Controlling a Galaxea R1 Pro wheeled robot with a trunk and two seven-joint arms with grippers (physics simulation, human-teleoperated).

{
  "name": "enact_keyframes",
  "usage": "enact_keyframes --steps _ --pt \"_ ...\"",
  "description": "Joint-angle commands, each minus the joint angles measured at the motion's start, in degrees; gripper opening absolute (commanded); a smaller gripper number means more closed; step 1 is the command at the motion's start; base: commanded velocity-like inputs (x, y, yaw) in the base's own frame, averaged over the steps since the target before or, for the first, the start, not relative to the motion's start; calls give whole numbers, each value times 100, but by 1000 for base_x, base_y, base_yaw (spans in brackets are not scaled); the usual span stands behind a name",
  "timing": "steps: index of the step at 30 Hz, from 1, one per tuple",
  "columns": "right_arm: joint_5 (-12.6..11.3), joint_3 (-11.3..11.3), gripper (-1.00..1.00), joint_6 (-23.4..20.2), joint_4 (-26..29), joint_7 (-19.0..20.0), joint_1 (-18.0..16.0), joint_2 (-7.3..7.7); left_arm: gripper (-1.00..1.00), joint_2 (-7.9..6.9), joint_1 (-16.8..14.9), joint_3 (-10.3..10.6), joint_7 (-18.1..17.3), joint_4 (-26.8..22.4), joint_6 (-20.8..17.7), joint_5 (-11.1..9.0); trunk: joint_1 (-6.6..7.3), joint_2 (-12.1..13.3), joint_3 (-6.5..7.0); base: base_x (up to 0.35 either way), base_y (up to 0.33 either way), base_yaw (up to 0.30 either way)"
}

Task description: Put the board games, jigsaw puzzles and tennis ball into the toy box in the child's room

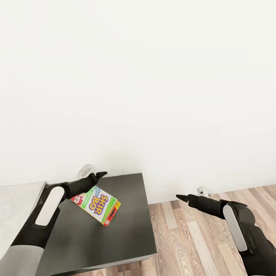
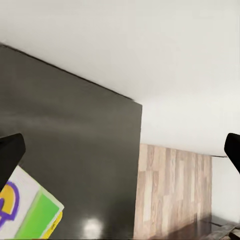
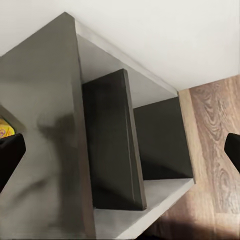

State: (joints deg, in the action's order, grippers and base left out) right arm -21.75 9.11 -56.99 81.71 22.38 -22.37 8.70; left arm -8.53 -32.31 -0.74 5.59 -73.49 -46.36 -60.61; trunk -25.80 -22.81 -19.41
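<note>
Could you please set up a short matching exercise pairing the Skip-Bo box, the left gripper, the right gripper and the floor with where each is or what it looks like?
Things:
1. Skip-Bo box
2. left gripper
3. right gripper
4. floor

Descriptions:
a. wood planks
b. open, out over the floor beside the cabinet
c. lying flat on the dark cabinet top
d. open, over the cabinet top's far edge, just beyond the box

Pairs: 1-c, 2-d, 3-b, 4-a

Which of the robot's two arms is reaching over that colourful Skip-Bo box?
The left arm: its gripper reaches over the Skip-Bo box on the dark cabinet top. The right gripper hangs over the wood floor, beside the cabinet.
</note>
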Motion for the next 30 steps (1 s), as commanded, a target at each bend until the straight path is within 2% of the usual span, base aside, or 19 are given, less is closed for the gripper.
enact_keyframes --steps 1,7,14,19,22,23,25,26,28,30 --pt "57 -17 100 -23 3 57 -5 0 100 -17 -4 -4 63 73 -23 -66 2 -10 -10 186 45 0" --pt "57 -86 100 -23 3 56 -5 0 100 -112 -4 -11 83 530 4 -21 2 -10 -10 103 25 0" --pt "57 -106 100 -23 3 56 -5 0 100 -193 -4 -8 88 822 81 84 2 -10 -10 38 9 0" --pt "57 -114 100 -23 3 56 -4 0 100 -238 -4 -7 99 983 188 273 2 -10 -10 14 3 0" --pt "57 -117 100 -23 3 56 -4 0 100 -265 -4 -11 162 1090 237 525 2 -10 -10 7 2 0" --pt "57 -117 100 -23 3 56 -4 0 100 -265 -4 -11 162 1090 237 525 2 -10 -10 5 1 0" --pt "57 -118 100 -23 3 56 -4 0 100 -280 -4 -29 246 1138 260 734 2 -10 -10 4 1 0" --pt "57 -118 100 -23 3 56 -4 0 100 -280 -4 -29 246 1138 260 734 2 -10 -10 3 1 0" --pt "57 -119 100 -23 5 56 -4 0 100 -290 -4 -95 340 1172 292 925 2 -10 -10 2 1 0" --pt "57 -119 100 -23 6 56 -4 0 100 -294 -4 -157 381 1184 319 1000 2 -10 -10 2 0 0"
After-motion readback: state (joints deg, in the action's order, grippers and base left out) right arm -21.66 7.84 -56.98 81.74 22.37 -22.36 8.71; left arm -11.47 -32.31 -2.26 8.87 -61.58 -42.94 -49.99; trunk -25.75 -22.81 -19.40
